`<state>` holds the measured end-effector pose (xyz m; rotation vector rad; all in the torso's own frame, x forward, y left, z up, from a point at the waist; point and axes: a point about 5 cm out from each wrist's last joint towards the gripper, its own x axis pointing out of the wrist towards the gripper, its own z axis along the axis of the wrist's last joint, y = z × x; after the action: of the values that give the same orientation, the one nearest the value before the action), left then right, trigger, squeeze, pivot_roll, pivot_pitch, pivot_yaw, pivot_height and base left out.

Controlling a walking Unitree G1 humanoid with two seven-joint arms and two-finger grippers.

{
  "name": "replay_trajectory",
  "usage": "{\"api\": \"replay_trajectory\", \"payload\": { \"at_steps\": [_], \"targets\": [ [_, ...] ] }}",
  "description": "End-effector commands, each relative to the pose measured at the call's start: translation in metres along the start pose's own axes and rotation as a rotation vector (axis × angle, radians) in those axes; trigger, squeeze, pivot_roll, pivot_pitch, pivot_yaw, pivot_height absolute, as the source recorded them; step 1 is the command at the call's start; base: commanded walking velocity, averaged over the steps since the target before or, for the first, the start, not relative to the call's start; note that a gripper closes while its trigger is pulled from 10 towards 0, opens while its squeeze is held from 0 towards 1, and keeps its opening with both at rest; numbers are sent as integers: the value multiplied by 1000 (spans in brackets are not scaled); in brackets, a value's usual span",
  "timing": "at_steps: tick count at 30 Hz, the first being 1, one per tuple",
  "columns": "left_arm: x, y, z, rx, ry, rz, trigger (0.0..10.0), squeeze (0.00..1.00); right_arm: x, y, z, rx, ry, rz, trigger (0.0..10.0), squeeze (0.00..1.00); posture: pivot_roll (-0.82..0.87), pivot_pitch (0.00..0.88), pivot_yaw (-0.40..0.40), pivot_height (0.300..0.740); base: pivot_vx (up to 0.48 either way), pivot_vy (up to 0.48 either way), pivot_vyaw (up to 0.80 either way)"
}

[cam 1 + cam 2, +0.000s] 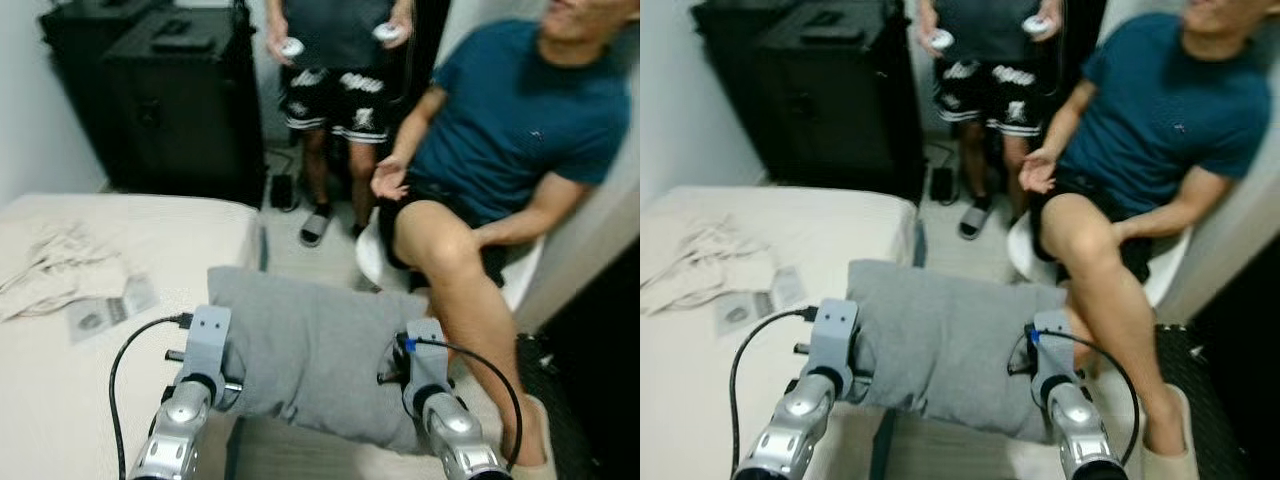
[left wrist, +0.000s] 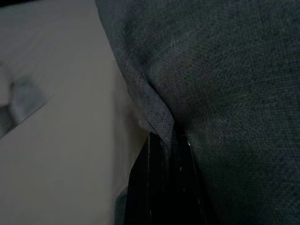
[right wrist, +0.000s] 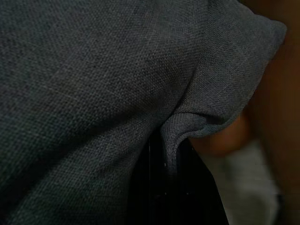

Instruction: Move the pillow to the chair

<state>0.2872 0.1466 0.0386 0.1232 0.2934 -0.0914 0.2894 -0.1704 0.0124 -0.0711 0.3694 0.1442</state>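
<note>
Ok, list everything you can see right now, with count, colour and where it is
pillow: one, grey, held up between both grippers, in front of the seated person's knee.
chair: one, white, right of the bed, taken by a seated person.
bed: one, cream sheet, on the left.
crumpled cloth: one, off-white, on the bed.
booklet: one, grey and white, on the bed beside the cloth.
cabinet: one, black, behind the bed.
seated person: one, teal shirt.
standing person: one, holding two white controllers.
left gripper: shut on the pillow's edge.
right gripper: shut on the pillow's opposite edge.
</note>
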Motion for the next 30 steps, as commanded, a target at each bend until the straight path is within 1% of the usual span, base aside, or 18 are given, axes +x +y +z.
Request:
{"api": "replay_trajectory", "payload": {
  "at_steps": [1,3,7,10,14,27,30],
  "targets": [
    [0,-12,4,2,-24,-53,10000,0,2,19,0,7,2,77,10000,0,43,120,9,740,0,0,-800],
    [0,-12,4,2,-24,-53,10000,0,2,19,0,7,2,77,10000,0,43,120,9,740,0,0,-800],
    [0,-11,5,-1,-28,-49,10000,0,1,17,-5,-5,40,83,10000,0,46,117,0,740,0,0,-800],
    [0,-11,4,-3,-28,-47,10000,0,0,17,-7,13,52,85,10000,0,45,111,-2,740,0,0,-800],
    [0,-10,1,-2,-20,-46,10000,0,0,17,-5,28,42,75,10000,0,45,106,-3,740,0,0,-800],
    [0,-11,2,3,-22,-51,10000,0,2,12,-1,80,28,44,10000,0,42,103,-1,740,0,0,-800],
    [0,-11,2,5,-21,-52,10000,0,2,13,-1,106,25,46,10000,0,43,105,-1,740,0,0,-800]
  ]
}}
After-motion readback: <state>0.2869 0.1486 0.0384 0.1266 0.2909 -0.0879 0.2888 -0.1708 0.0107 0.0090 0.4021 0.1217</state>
